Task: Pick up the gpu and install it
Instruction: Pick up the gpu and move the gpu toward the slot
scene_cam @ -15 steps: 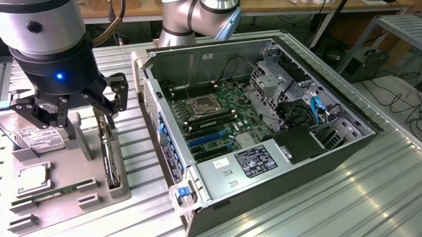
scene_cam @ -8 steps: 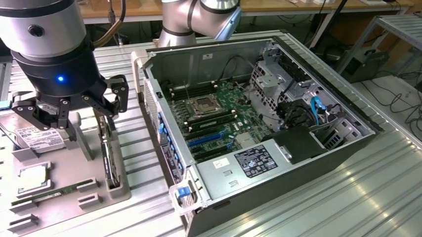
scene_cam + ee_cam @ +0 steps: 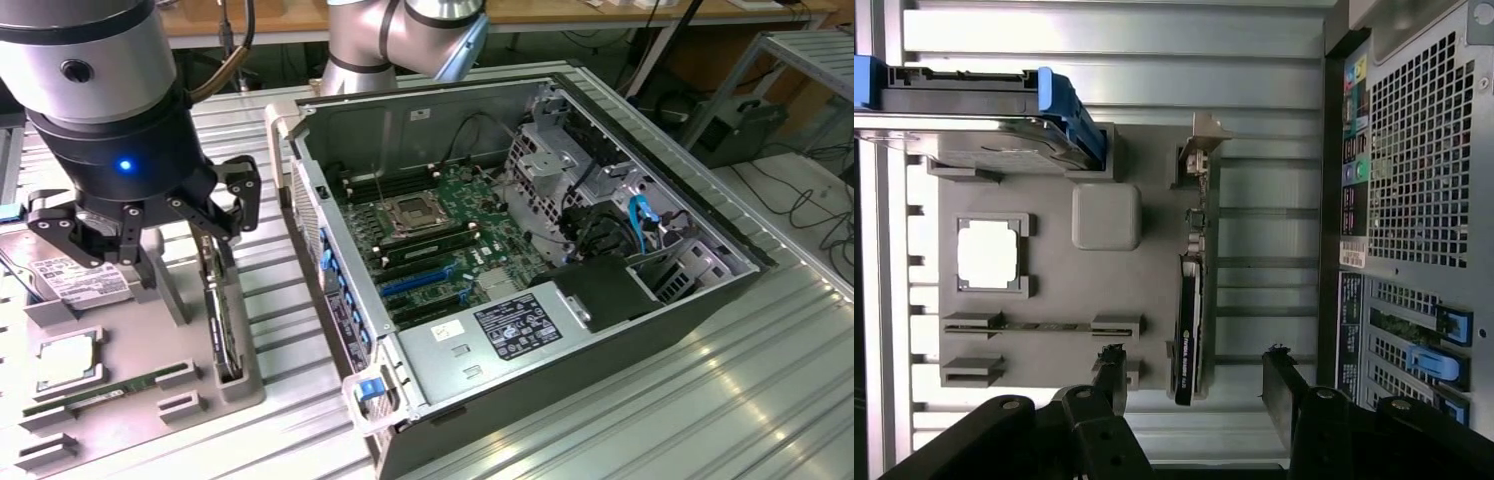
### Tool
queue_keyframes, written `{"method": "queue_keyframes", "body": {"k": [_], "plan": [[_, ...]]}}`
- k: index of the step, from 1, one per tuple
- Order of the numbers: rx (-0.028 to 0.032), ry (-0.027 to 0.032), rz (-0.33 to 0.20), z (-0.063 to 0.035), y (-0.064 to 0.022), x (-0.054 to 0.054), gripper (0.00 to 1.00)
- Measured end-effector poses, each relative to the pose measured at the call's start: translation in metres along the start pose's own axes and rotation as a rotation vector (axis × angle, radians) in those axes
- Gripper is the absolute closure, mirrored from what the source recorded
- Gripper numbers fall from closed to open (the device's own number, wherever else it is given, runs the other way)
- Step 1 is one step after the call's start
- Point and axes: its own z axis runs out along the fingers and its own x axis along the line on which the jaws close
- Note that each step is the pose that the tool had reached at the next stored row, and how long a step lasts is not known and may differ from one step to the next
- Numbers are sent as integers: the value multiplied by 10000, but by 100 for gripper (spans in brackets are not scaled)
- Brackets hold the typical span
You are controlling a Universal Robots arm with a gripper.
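The gpu (image 3: 215, 315) stands on its edge in a slot of the grey holder tray (image 3: 140, 425), at the exterior view's left beside the open computer case (image 3: 607, 300). In the wrist view the gpu (image 3: 1190, 300) is a thin dark and green card seen edge-on, with its silver bracket (image 3: 1199, 140) at one end. My gripper (image 3: 158, 232) hangs open above the tray, holding nothing. In the wrist view the gripper (image 3: 1196, 362) has one finger on either side of the card's line, apart from it.
The tray also holds a hard drive with blue rails (image 3: 984, 110), a processor (image 3: 987, 253) and a memory stick (image 3: 1044, 326). Inside the case lies the motherboard (image 3: 427, 235) with blue slots (image 3: 414, 285). The case's rear panel (image 3: 1414, 180) stands close to the tray.
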Motion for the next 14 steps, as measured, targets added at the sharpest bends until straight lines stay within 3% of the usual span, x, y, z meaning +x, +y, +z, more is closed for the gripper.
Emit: {"method": "queue_keyframes", "body": {"k": [14], "plan": [[0, 1, 1, 64, -17, 2, 34]]}}
